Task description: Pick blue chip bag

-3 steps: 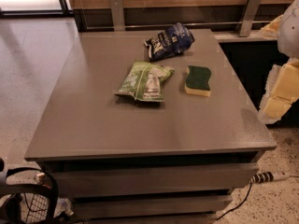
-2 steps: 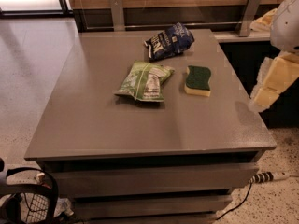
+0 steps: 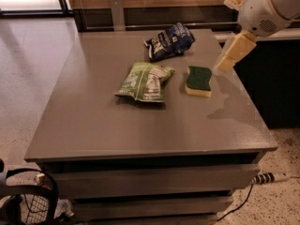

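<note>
The blue chip bag [image 3: 169,41] is a crumpled dark navy foil bag with white lettering. It lies at the far middle of the grey table [image 3: 93,125]. My gripper [image 3: 227,60] hangs from the white arm [image 3: 267,6] at the upper right, above the table's right edge. It is to the right of the blue bag, apart from it and holding nothing that I can see.
A green-and-white snack bag [image 3: 145,81] lies mid-table, in front of the blue bag. A green-and-yellow sponge [image 3: 198,80] lies to its right, just below the gripper. A wooden wall and rail stand behind the table. A power strip [image 3: 272,177] lies on the floor at the right.
The arm has swung back and left, from beside the table's right edge to over its far right corner. The bags and the sponge have not moved.
</note>
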Robot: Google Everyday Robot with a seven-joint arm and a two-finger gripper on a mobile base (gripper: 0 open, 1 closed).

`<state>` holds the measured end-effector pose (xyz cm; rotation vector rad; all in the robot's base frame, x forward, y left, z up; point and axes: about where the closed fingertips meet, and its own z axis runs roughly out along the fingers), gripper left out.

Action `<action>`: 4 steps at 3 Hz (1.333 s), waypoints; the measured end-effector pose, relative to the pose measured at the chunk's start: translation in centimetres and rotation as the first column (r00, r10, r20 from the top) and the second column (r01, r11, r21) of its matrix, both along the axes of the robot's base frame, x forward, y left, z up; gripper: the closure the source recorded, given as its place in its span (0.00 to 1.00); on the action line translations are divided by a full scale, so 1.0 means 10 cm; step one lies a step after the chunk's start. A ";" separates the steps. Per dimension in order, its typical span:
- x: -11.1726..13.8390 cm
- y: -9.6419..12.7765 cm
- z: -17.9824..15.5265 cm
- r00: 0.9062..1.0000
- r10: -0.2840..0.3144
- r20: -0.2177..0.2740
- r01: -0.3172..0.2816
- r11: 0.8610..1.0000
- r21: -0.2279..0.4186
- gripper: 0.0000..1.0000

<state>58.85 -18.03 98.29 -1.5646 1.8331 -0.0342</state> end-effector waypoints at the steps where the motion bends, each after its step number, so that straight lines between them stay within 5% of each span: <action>1: 0.53 0.10 0.01 0.999 -0.048 0.017 0.048 0.999 -0.012 0.00; 2: 1.01 0.20 -0.09 0.992 -0.129 -0.010 0.129 0.990 -0.051 0.00; 4: 1.20 0.30 -0.30 0.992 -0.121 -0.034 0.120 0.992 -0.022 0.00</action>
